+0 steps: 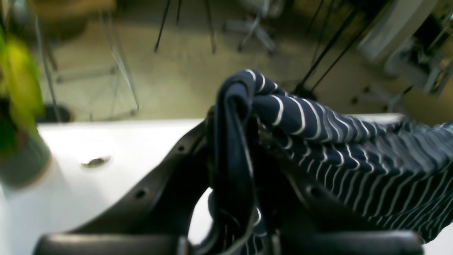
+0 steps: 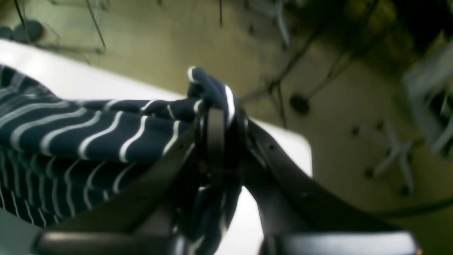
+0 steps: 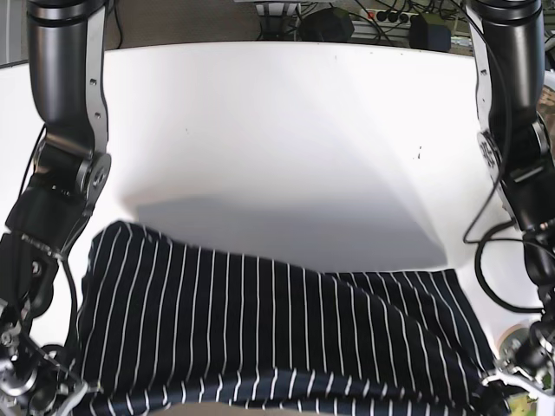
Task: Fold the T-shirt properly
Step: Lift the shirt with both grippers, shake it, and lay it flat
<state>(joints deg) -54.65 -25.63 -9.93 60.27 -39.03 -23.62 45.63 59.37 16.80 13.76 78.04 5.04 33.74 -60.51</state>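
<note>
left hand (image 1: 244, 117): clamped on striped T-shirt (image 3: 269, 338) | right hand (image 2: 219, 120): clamped on same shirt | white table (image 3: 286, 139) | no legible writing

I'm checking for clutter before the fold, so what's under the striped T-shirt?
Under the navy white-striped T-shirt, only its shadow on the white table shows. Whatever lies beneath the cloth near the front edge is covered. Each pincer, left and right, grips an edge.

Soft matt striped cloth T-shirt (image 3: 277, 338), smooth glossy white table (image 3: 277, 130), black plastic claws.
</note>
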